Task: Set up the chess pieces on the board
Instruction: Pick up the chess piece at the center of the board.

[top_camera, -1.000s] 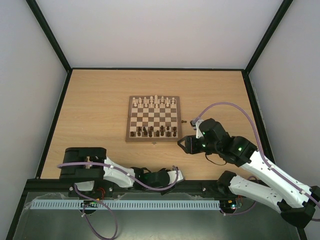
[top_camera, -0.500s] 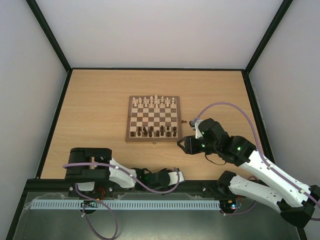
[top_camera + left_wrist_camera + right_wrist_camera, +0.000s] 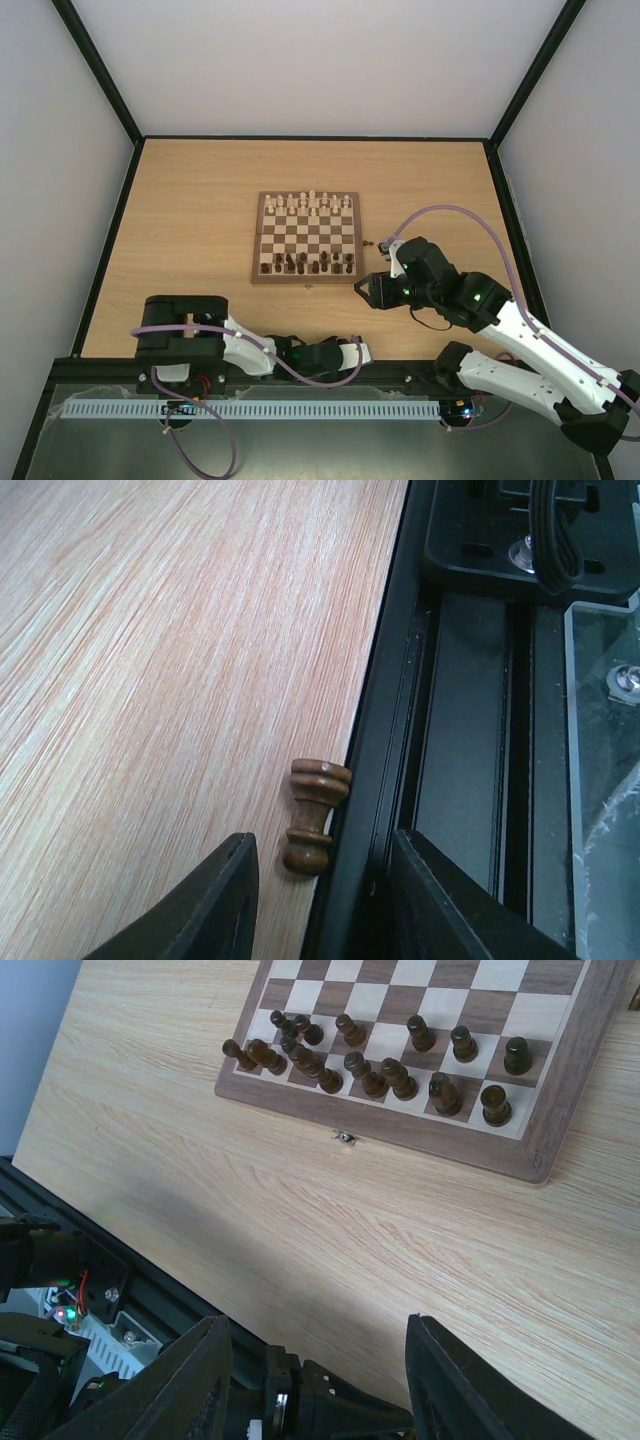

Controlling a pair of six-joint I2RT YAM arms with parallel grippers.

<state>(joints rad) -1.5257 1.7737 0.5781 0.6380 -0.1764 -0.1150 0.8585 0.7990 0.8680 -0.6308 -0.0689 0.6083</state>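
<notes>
Hovering low at the near edge of the pale wood-grain table (image 3: 150, 680), left gripper (image 3: 325, 905) has its black fingers parted and empty. One small dark brown turned-wood chessman (image 3: 314, 816) sits just ahead of them, beside the black edge rail (image 3: 385, 780). Right gripper (image 3: 318, 1360) likewise parted, holding nothing, above tabletop near the square checkered wooden board (image 3: 452, 1152); other dark chessmen (image 3: 372, 1072) crowd its nearest two rows.

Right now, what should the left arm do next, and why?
Probably ease forward and close the left fingers on the brown piece: it sits off the board, at the table edge by the black rail, partly between those open fingers, untouched.
</notes>
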